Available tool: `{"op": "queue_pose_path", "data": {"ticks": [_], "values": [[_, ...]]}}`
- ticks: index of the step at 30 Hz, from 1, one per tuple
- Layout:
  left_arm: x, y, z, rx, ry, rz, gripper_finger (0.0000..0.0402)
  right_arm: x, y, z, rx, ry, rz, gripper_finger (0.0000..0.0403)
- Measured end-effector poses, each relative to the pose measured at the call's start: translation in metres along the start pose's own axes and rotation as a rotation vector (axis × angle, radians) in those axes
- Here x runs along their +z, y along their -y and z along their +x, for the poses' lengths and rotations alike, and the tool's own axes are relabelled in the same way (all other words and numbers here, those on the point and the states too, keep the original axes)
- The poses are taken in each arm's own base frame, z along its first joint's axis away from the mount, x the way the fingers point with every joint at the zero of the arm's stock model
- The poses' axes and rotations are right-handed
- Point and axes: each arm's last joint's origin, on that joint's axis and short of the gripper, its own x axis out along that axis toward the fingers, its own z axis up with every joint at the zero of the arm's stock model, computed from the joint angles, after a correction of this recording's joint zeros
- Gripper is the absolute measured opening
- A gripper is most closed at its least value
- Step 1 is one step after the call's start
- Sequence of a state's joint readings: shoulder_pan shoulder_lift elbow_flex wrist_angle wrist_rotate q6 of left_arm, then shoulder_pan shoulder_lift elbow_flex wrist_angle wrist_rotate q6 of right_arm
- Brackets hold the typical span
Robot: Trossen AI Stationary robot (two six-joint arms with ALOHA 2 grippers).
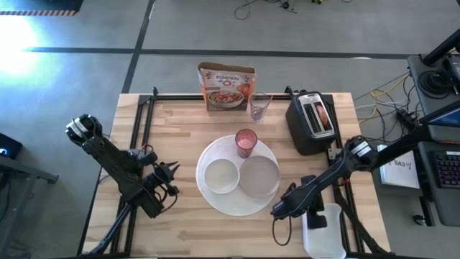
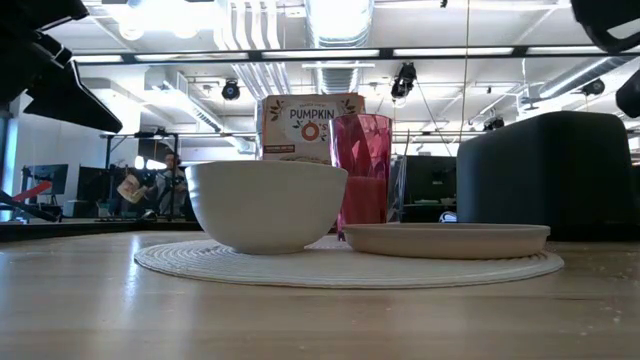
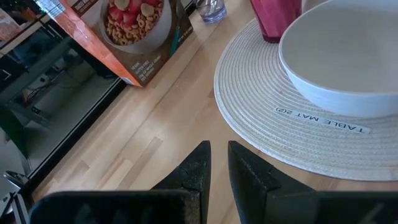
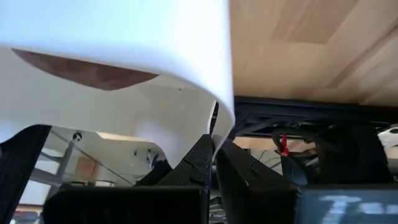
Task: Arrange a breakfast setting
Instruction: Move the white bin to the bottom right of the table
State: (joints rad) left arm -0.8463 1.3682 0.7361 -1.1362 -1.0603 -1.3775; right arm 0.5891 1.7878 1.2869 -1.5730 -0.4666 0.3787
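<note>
We see the breakfast things gathered in the middle of the wooden tabletop [image 1: 180, 129]: a big round woven white mat [image 1: 241, 205], labelled "TABLE MAT", carries a small white bowl [image 1: 221, 175] on its left part, a small pale plate [image 1: 259, 175] on its right part, just beside the bowl, and a pink cup [image 1: 246, 142] standing upright at its far edge. In the low view the bowl [image 2: 266, 204] stands in front of the cup [image 2: 362, 170] and the plate [image 2: 446, 239] lies flat to the right of them. Behind the mat a cereal box [image 1: 226, 86] stands upright at the far edge, with a clear glass [image 1: 259, 106] just beside it and a black toaster [image 1: 312, 121] at the far right holding a piece of browned bread in one slot. The left gripper [image 1: 171, 178] hovers over bare wood to the left of the mat, apart from it, its fingers [image 3: 193, 168] nearly together with only a narrow gap and nothing between them. The right gripper [image 1: 282, 208] is at the near right, by the mat's edge, next to a white tray [image 1: 325, 232]; in its wrist view its fingers [image 4: 202, 158] are almost shut, and the tray's white edge [image 4: 124, 43] fills the view right in front of them; we cannot tell whether they touch it
</note>
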Motion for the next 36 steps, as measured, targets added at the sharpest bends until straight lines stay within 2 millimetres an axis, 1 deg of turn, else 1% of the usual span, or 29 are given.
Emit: {"op": "queue_pose_path", "data": {"ticks": [4,12,16,19,25,30,36], "values": [[0.0,0.0,0.0,0.001,0.004,0.001,0.0038,-0.003,-0.005,0.003,-0.011,-0.007,-0.052,0.0009],[0.0,0.0,0.0,0.001,0.006,0.008,0.0038,-0.006,-0.011,0.007,-0.013,-0.017,-0.074,0.0009],[0.0,0.0,0.0,0.002,0.007,0.008,0.0038,-0.007,-0.011,0.006,-0.009,-0.014,-0.098,0.0009],[0.0,0.0,0.0,0.002,0.007,0.008,0.0038,-0.008,-0.011,0.005,-0.006,-0.009,-0.147,0.0009],[0.0,0.0,0.0,0.002,0.007,0.008,0.0038,-0.009,-0.011,0.004,-0.006,0.0,-0.161,0.0009],[0.0,0.0,0.0,0.004,0.006,0.006,0.0038,-0.01,-0.009,0.003,-0.064,0.034,-0.208,0.0009],[0.001,-0.001,0.002,0.011,0.002,0.002,0.0038,-0.012,-0.009,0.001,-0.071,0.04,-0.275,0.0009]]}}
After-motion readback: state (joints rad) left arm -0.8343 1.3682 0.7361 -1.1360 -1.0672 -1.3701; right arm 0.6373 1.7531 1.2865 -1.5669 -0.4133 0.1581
